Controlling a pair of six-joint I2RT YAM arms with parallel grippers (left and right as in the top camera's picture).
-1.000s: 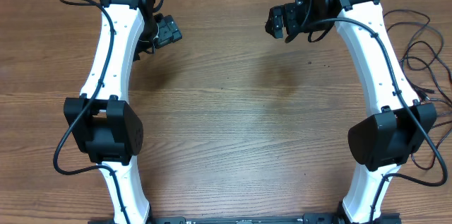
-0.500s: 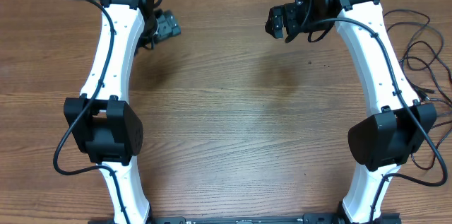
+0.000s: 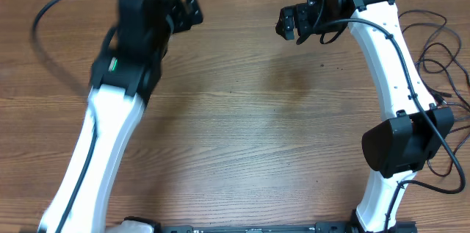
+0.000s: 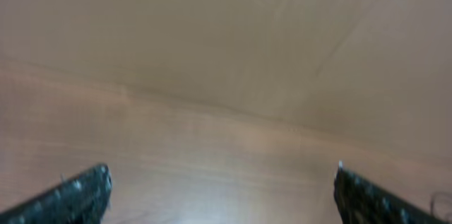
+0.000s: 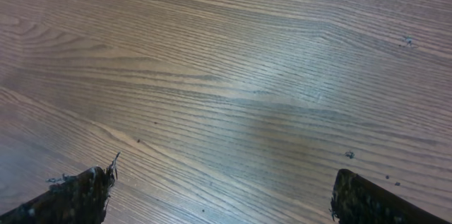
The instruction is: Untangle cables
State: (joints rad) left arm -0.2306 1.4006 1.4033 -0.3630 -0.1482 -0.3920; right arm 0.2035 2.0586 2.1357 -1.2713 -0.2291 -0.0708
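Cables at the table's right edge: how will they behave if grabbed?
Likely floppy: the cables lie in loose overlapping loops, so a lifted strand would probably sag and drag its neighbours. Probably light, being thin.

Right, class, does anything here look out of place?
The loose black cables sprawl at the table's far right edge, outside the right arm, far from the left pincer and right pincer, both open.

Overhead is bright and even, soft light from above, with only faint shadows on the wood. The left arm [image 3: 121,56] is smeared with blur, while the right arm [image 3: 389,71] is crisp. The left wrist view is soft all over, its grain washed out. The right wrist view is sharp, a pale sheen across the table [image 5: 282,104].
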